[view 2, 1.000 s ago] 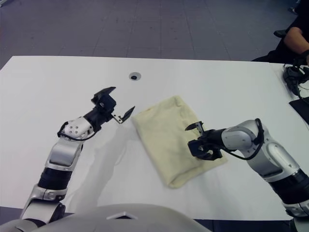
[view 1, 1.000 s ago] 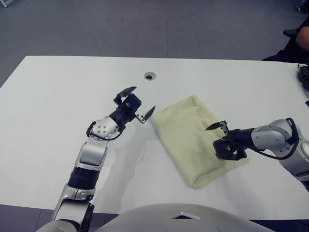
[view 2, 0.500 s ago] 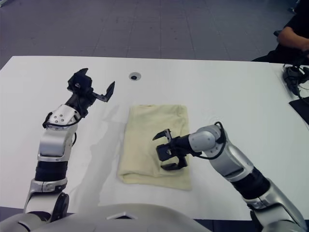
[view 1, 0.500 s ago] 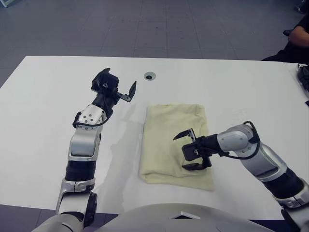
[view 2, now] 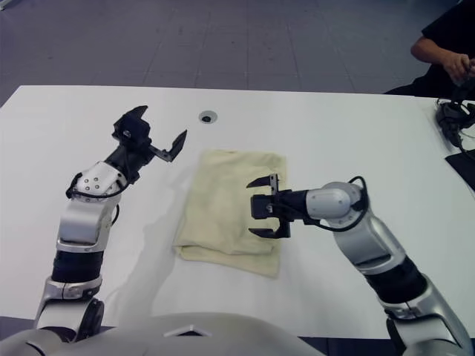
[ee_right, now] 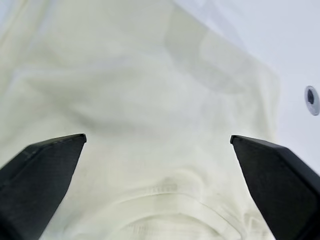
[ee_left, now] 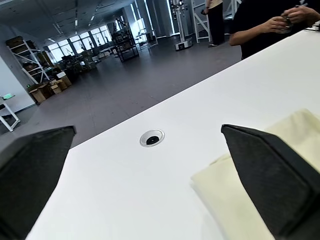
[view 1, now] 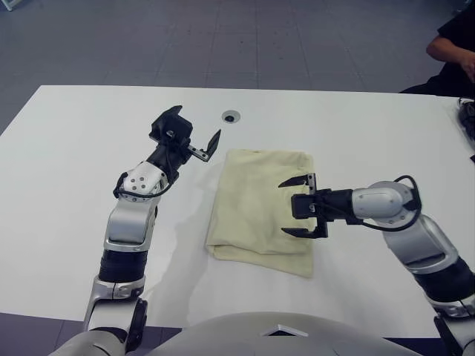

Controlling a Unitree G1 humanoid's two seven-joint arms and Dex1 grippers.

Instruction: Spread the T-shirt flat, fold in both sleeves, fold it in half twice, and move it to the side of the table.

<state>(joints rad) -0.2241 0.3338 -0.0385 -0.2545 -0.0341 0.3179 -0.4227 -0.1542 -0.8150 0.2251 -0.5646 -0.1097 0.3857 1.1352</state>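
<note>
A pale yellow T-shirt (view 1: 252, 204), folded into a compact rectangle, lies near the middle of the white table (view 1: 67, 156). My right gripper (view 1: 297, 207) is open over the shirt's right edge, fingers spread, holding nothing. The right wrist view looks down on the shirt (ee_right: 150, 115) between its two dark fingertips (ee_right: 42, 170). My left gripper (view 1: 194, 139) is open and raised above the table just left of the shirt's far left corner, empty. In the left wrist view the shirt's corner (ee_left: 240, 190) lies by one fingertip (ee_left: 272, 170).
A round cable grommet (view 1: 231, 116) sits in the table beyond the shirt. Dark items (view 2: 449, 119) rest at the table's far right edge, where a person sits. Bare tabletop stretches to the left and to the right of the shirt.
The shirt has slid left and turned from its slanted lie on the right to near the table's middle, dragged along under the right gripper. The left gripper lifted and drew back to the left.
</note>
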